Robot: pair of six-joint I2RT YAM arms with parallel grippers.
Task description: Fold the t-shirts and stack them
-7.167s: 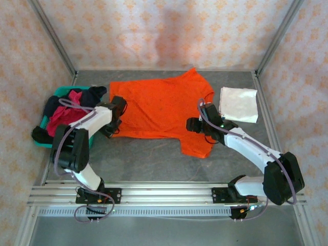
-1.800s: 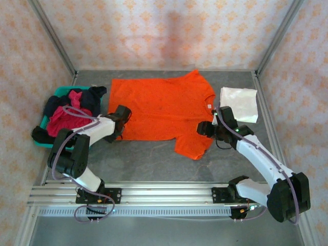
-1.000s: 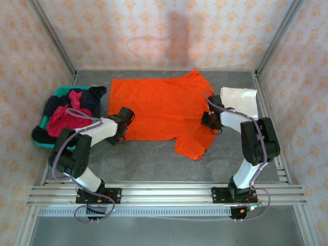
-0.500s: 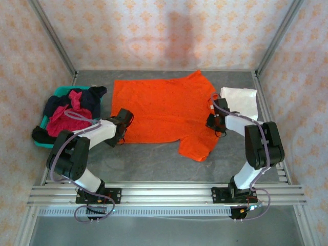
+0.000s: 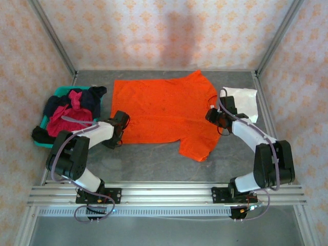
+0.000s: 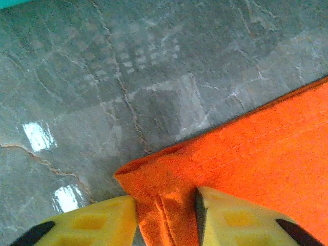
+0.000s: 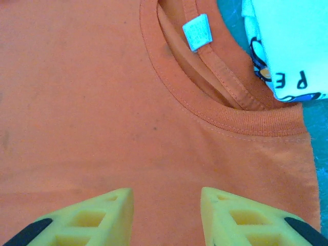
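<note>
Orange cloth takes up the middle of the tabletop [image 5: 154,159]: the orange t-shirt [image 5: 164,110] lies spread flat, collar toward our right and hem toward our left. We read this as the start of the fold, with both ends of the shirt being taken so the body can be lifted and laid over itself.

Our left hand [image 6: 166,205] sits at the near hem corner [image 6: 134,174] with its yellow fingers on either side of the cloth, which bunches and creases between them. The fingers have not clamped it yet and merely bracket it. Our right hand [image 7: 166,205] hangs over the chest just below the collar [image 7: 225,120], fingers spread apart over smooth, unpinched cloth, holding nothing. The label [image 7: 197,32] shows inside the neck opening.

As for edges, the folded white t-shirt [image 5: 245,100] overlaps the collar's edge on the right, so a grasp there could catch white cloth too. The teal basket [image 5: 56,93] at the left, holding a crimson shirt [image 5: 64,118] and a dark shirt [image 5: 89,97], stands apart from the hem. The near sleeve [image 5: 197,148] juts toward the arm bases. Bare tabletop lies open in front of the near hem, and we judge that to be the room to fold into.
</note>
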